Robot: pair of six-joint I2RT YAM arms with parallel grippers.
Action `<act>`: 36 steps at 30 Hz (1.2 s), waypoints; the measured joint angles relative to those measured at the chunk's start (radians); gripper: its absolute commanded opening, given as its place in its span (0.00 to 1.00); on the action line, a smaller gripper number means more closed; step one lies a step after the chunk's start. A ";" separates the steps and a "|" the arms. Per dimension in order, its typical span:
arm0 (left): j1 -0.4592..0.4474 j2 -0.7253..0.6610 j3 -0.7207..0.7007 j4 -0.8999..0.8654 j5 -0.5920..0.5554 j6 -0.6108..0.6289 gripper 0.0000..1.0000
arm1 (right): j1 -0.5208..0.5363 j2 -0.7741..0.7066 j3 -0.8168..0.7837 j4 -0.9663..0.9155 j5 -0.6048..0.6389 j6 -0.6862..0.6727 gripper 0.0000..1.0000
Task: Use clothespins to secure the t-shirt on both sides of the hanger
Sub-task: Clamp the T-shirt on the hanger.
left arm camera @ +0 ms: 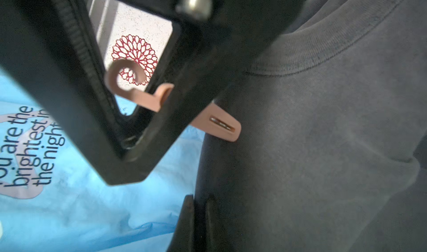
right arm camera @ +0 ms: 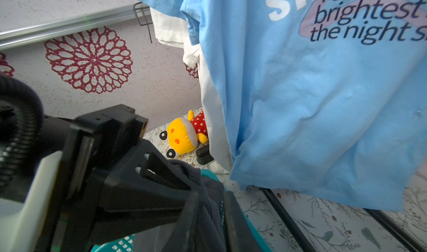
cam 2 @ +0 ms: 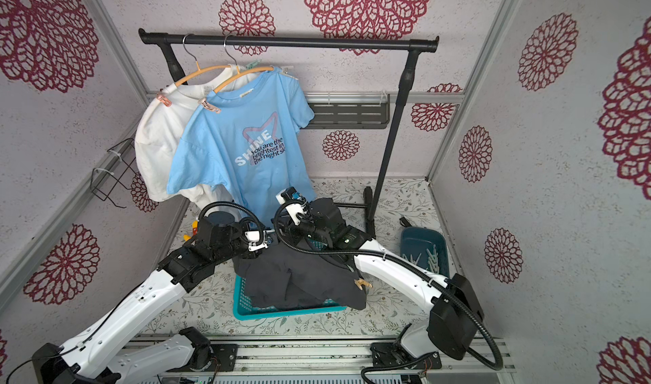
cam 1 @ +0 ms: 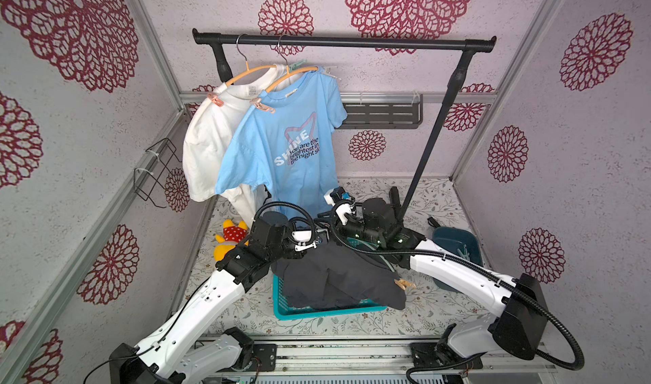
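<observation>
Now: your left gripper (left arm camera: 199, 198) is clamped on the edge of the dark shirt (left arm camera: 323, 135). The pink clothespin (left arm camera: 219, 127) sits farther along that edge, apart from the jaws. Your right gripper (right arm camera: 210, 197) straddles shirt fabric; I cannot tell whether it grips.

Enclosure: 3 walls (cam 1: 211, 5) in pale textured paper, printed with dark red floral medallions (cam 1: 366, 145) of mixed sizes. Aluminium posts (cam 1: 151, 47) run up the 2 back corners, and a cross-rail (cam 1: 482, 97) joins them. A black slotted shelf (cam 1: 384, 113) hangs on that rail. A black wire bracket (cam 1: 156, 171) is zip-tied to the left wall. The bench (cam 1: 440, 315) has a cream leaf-print cover. A black garment rack (cam 1: 338, 42) stands at its back. A metal track (cam 1: 352, 354) runs along the near edge. Light is even and diffuse.
</observation>
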 measured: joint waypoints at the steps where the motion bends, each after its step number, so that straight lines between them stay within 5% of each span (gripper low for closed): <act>1: 0.000 0.000 0.000 0.005 0.000 0.003 0.00 | 0.000 -0.004 -0.001 -0.002 0.005 0.002 0.28; 11: -0.008 0.000 0.000 0.071 -0.019 0.043 0.00 | 0.010 -0.064 -0.021 -0.083 0.084 0.009 0.45; 36: -0.020 0.030 0.001 0.091 -0.068 0.075 0.00 | 0.013 -0.176 -0.084 -0.139 0.177 -0.150 0.62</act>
